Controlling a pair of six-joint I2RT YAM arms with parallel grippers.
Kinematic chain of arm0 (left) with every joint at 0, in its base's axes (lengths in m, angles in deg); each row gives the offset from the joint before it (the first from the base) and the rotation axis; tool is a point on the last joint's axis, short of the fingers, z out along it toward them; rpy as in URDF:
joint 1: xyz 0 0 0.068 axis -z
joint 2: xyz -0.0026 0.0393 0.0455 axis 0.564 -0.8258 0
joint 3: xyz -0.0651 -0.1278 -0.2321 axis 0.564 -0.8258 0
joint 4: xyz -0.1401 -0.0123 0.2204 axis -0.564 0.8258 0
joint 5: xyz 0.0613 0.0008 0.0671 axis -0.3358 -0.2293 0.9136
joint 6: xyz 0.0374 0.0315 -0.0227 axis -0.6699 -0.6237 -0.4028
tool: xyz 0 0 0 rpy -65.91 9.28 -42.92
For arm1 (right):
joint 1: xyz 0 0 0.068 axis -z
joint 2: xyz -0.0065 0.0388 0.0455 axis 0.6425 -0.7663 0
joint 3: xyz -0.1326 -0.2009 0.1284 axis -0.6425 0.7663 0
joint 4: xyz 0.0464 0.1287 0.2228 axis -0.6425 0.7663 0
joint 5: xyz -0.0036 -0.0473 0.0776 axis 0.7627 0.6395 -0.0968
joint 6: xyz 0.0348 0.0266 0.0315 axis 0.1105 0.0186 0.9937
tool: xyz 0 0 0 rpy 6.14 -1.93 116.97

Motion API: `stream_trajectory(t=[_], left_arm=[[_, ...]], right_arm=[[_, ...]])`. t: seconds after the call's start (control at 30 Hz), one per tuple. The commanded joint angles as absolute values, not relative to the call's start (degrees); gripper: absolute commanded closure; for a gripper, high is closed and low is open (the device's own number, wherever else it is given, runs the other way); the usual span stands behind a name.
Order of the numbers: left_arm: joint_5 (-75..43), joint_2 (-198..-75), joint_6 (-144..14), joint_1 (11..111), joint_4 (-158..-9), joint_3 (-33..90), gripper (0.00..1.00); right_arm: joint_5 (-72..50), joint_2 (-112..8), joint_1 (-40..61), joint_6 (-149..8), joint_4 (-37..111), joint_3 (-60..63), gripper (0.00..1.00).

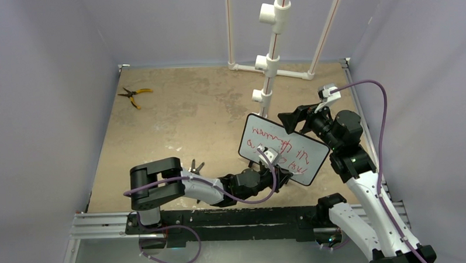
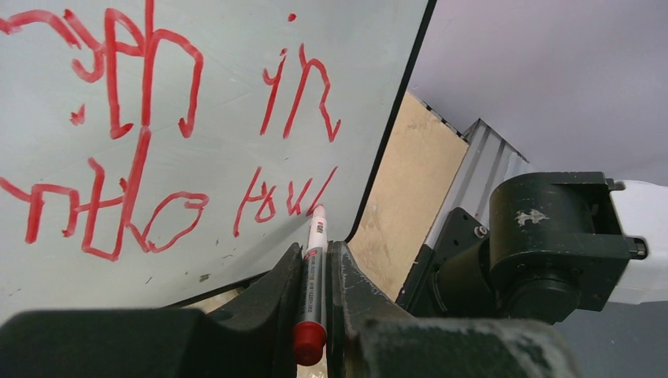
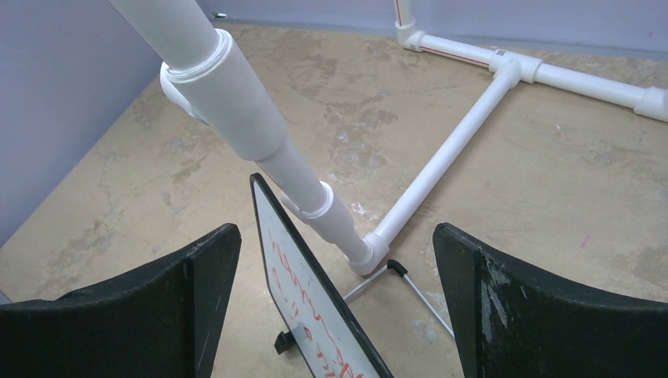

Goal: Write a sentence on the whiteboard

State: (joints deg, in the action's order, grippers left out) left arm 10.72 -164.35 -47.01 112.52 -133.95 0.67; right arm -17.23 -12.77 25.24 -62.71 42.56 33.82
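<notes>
Where the whiteboard (image 1: 284, 148) stands: upright and tilted on the tan table (image 1: 177, 122), just in front of the white PVC pipe frame (image 1: 268, 77).
Sentence (image 2: 146, 71): two red scrawled lines across the face.
Left gripper (image 2: 317, 248): clamped on a red marker (image 2: 316, 264), tip at the board's lower corner.
Right gripper (image 3: 335, 232): jaws wide, empty, straddling the board's top edge without touching.
Handling: likely light, stiff and glossy, so it may slide or tip under pen pressure.
Hold: black frame edge, never the inked face.

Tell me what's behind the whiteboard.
The white pipe stand rises just behind the whiteboard, a thin wire leg beside its base. The whiteboard's back face is hidden.
</notes>
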Motion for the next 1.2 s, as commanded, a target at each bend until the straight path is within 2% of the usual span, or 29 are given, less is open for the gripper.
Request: stream_trajectory(t=[0.0,0.47,1.17], left_arm=[[9.72,-165.36,-47.61,112.56,-135.91,3.48,1.00],[5.57,-161.07,-48.01,112.64,-138.09,2.61,1.00],[9.30,-162.80,-52.49,112.38,-134.33,8.10,1.00]], right_arm=[[-16.26,-12.20,24.96,-62.84,41.33,34.22,0.05],[-16.26,-12.02,24.97,-62.77,41.37,34.22,0.05],[-16.42,-11.86,24.97,-62.67,41.32,34.31,0.05]])
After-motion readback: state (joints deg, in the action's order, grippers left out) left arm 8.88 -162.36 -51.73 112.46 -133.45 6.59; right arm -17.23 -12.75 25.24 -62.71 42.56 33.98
